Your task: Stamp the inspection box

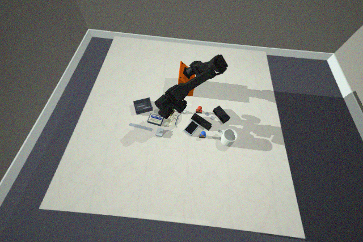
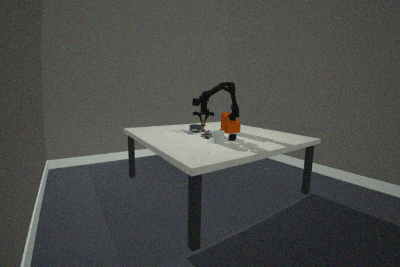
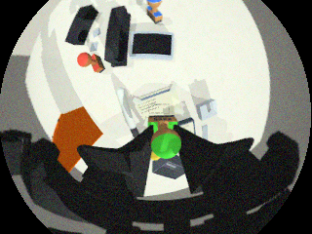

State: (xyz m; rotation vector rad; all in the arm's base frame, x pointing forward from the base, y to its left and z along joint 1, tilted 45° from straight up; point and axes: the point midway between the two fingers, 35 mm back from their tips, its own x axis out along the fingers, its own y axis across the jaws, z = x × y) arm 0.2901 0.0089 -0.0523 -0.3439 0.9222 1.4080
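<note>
My gripper (image 2: pixel 202 122) (image 3: pixel 163 128) points down, shut on a green-knobbed stamp (image 3: pixel 166 145) (image 2: pixel 203 127) with a brown base. The lettering on the base is too small to read. The stamp is upright, low over or at the edge of the printed card (image 3: pixel 146 104) (image 1: pixel 175 118); whether it touches is unclear. The arm and stamp hide part of the card, and I cannot make out the inspection box. The open ink pad (image 1: pixel 191 128) (image 3: pixel 152 45), black in a pale frame, lies away from the gripper, beside a long black block (image 1: pixel 201 121) (image 3: pixel 118 36).
A red-knobbed stamp (image 1: pixel 199 109) (image 3: pixel 85 59), a blue-knobbed stamp (image 1: pixel 202 134) (image 3: pixel 154 10), another black block (image 1: pixel 221 114) and a white mug (image 1: pixel 228 137) (image 2: pixel 218 137) stand around the pad. A dark box (image 1: pixel 143 105), a blue-labelled case (image 1: pixel 155 119) and a ruler (image 1: pixel 140 127) lie beyond the card.
</note>
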